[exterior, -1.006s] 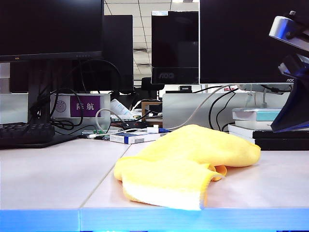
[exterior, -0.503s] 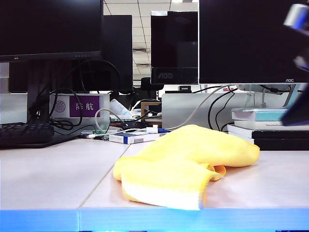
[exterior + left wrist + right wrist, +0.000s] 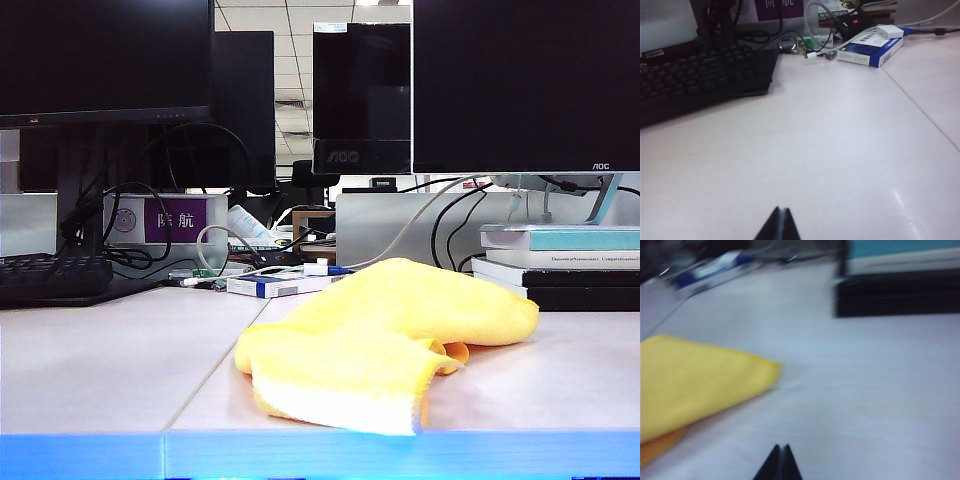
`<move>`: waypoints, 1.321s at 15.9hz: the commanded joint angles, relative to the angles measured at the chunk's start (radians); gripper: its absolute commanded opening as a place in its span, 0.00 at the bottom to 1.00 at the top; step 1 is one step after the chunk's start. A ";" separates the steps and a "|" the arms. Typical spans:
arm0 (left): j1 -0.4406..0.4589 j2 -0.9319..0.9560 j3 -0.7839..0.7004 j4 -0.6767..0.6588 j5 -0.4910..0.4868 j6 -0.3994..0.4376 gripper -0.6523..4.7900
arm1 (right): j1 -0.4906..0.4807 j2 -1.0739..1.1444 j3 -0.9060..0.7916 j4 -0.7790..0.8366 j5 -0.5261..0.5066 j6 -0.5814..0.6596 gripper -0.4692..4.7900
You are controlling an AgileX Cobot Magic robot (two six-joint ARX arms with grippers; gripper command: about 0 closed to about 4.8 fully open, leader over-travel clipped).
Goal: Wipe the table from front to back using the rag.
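Rag (image 3: 385, 335), yellow and crumpled, lies on the table (image 3: 90, 370) near its blue front edge. Left gripper (image 3: 779, 225) and right gripper (image 3: 779, 462) hover above bare tabletop, jaws closed and empty, the right one near the rag.

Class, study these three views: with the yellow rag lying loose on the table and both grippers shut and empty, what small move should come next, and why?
Probably keep the right gripper shut and ease it back, away from the rag. The rag lies crumpled near the table's front edge, held by nothing. The right gripper hovers beside it; the left gripper, also shut, sees only bare table by the keyboard.
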 commanded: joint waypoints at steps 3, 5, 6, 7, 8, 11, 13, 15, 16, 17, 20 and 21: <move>0.001 -0.003 -0.001 -0.016 0.001 0.000 0.12 | -0.138 -0.126 -0.007 -0.058 -0.053 -0.108 0.09; 0.001 -0.003 -0.001 -0.016 0.001 0.000 0.12 | -0.163 -0.127 -0.007 -0.068 -0.058 -0.135 0.09; 0.001 -0.003 -0.001 -0.016 0.001 0.000 0.12 | -0.172 -0.127 -0.007 -0.069 -0.052 -0.134 0.09; 0.001 -0.003 -0.001 -0.016 0.001 0.000 0.12 | -0.174 -0.127 -0.007 -0.065 -0.051 -0.134 0.09; 0.001 -0.003 -0.001 -0.016 0.001 0.000 0.12 | -0.172 -0.127 -0.007 -0.062 -0.051 -0.134 0.09; 0.001 -0.003 -0.001 -0.016 0.001 0.000 0.12 | -0.171 -0.127 -0.007 -0.062 -0.051 -0.134 0.09; 0.001 -0.003 -0.001 -0.016 0.001 0.000 0.12 | -0.171 -0.127 -0.007 -0.062 -0.051 -0.134 0.09; 0.001 -0.003 -0.001 -0.016 0.001 0.000 0.12 | -0.171 -0.127 -0.007 -0.062 -0.051 -0.134 0.09; 0.001 -0.003 -0.001 -0.016 0.001 0.000 0.12 | -0.171 -0.127 -0.007 -0.062 -0.051 -0.134 0.09; 0.002 -0.003 -0.001 -0.016 0.001 0.000 0.12 | -0.171 -0.127 -0.007 -0.062 -0.051 -0.134 0.09; 0.087 -0.003 -0.001 -0.015 0.000 -0.032 0.12 | -0.171 -0.127 -0.007 -0.062 -0.051 -0.134 0.09; 0.140 -0.003 -0.001 -0.016 0.029 -0.092 0.12 | -0.171 -0.127 -0.007 -0.062 -0.051 -0.134 0.09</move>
